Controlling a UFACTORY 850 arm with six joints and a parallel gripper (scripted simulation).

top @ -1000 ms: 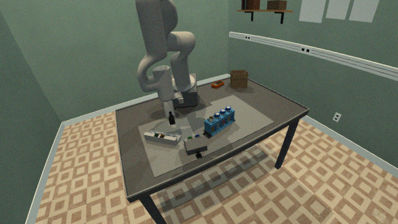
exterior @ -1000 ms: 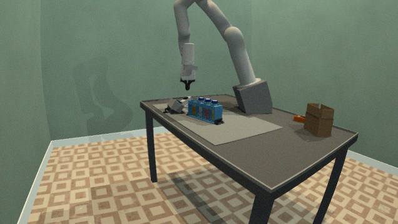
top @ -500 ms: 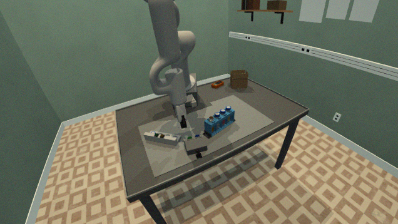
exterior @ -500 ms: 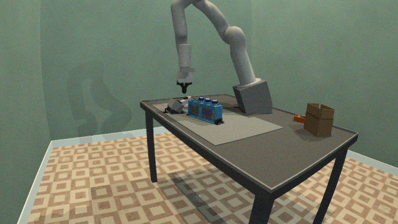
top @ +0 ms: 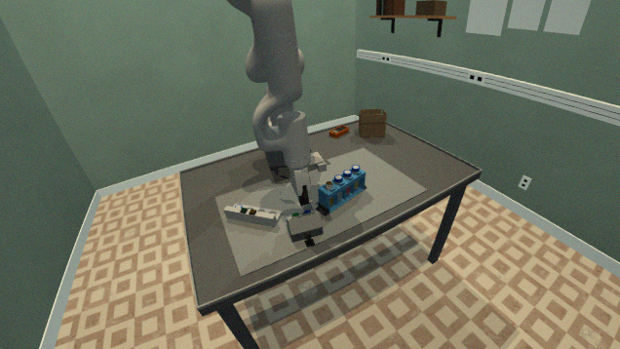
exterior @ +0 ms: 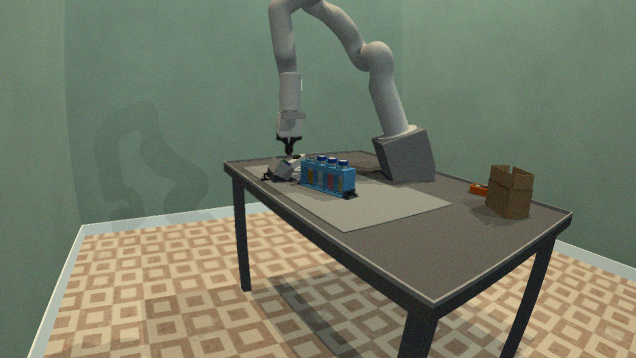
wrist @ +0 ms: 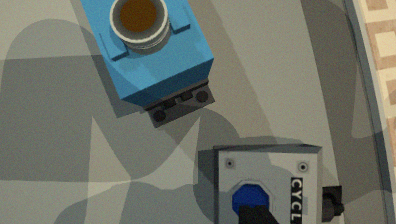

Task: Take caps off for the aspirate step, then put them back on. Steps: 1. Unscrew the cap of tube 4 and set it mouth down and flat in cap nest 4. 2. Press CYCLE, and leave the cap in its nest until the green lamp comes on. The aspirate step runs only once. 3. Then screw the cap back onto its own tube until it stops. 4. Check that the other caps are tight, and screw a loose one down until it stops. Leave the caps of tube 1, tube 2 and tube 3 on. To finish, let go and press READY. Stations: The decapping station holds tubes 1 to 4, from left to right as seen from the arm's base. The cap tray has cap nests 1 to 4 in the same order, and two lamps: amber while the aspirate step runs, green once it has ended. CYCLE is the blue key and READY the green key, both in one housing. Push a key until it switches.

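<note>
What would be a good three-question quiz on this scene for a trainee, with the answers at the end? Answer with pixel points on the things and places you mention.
1. True or false: every tube in the blue decapping station [top: 342, 191] [exterior: 327, 177] [wrist: 165, 75] wears a cap.
2. Multiple choice: which key does the tip of the tool [top: 304, 202] [exterior: 289, 152] [wrist: 257, 214] overlap in the wrist view?
A) the green one
B) the blue one
C) neither
3. Fill in the blank: the fingers of the tool are ____, with nothing held between them.

Key: 1. False, one tube stands open; 2. B; 3. shut

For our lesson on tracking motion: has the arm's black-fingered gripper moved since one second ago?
Yes: black-fingered gripper moved from above the white cap tray towards the grey key housing.
</note>
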